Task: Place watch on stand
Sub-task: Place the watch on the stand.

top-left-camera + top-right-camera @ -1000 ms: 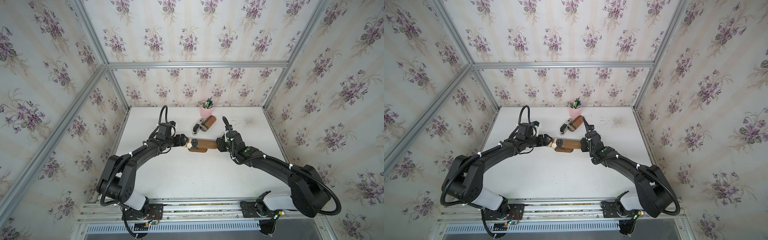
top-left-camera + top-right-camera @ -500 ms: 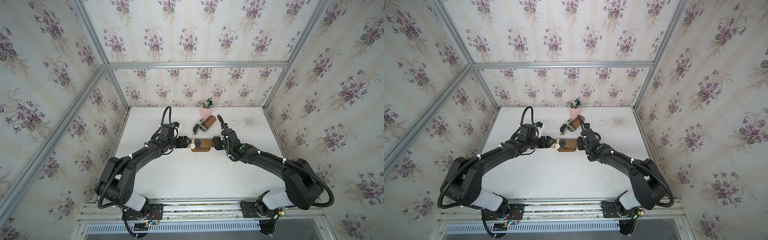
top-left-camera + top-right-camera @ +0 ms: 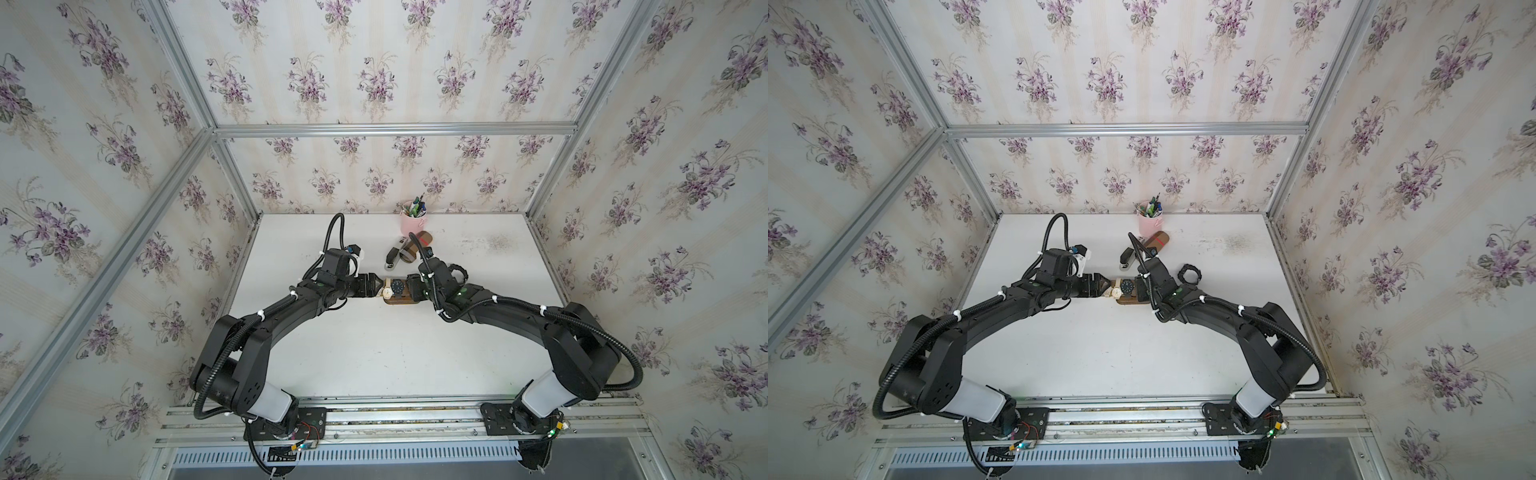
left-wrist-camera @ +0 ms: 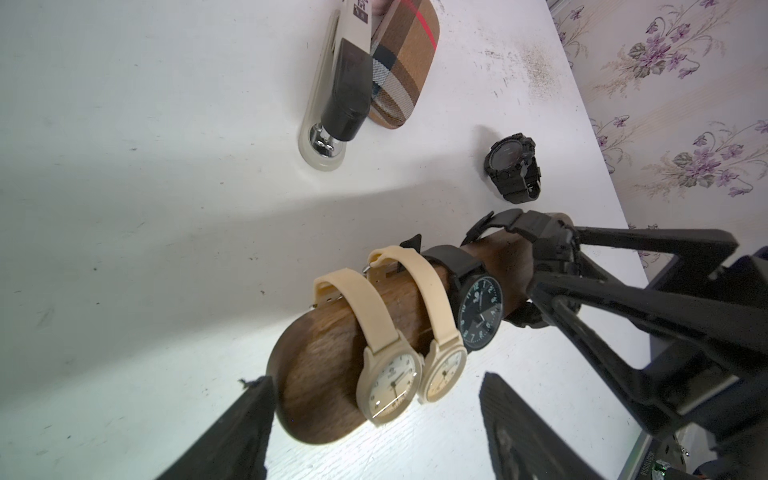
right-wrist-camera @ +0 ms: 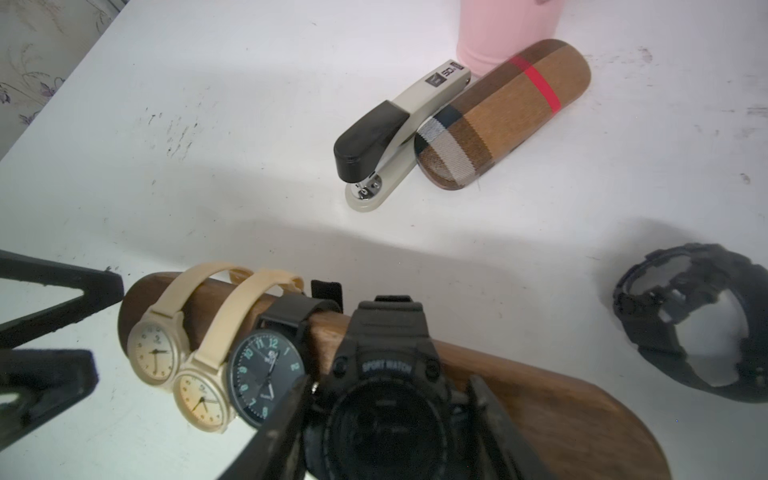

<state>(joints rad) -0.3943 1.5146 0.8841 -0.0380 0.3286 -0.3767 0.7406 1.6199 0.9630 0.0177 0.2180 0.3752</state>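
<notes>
Chunky black sport watch [image 5: 386, 365] loops the long dark-brown wooden stand [image 5: 561, 407] mid-bar, strap crosswise, clamped by the half-open right pincer [image 3: 412, 286]. Beside it hang a dark-dialled watch [image 5: 266, 378] and two beige watches [image 5: 153, 357]; the left pincer [image 3: 377, 286] gapes empty at the stand's left end.

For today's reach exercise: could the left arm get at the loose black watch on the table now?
Probably not directly: the stand and the right claw, gripping a sport watch, lie between the left claw and the loose black watch.
</notes>
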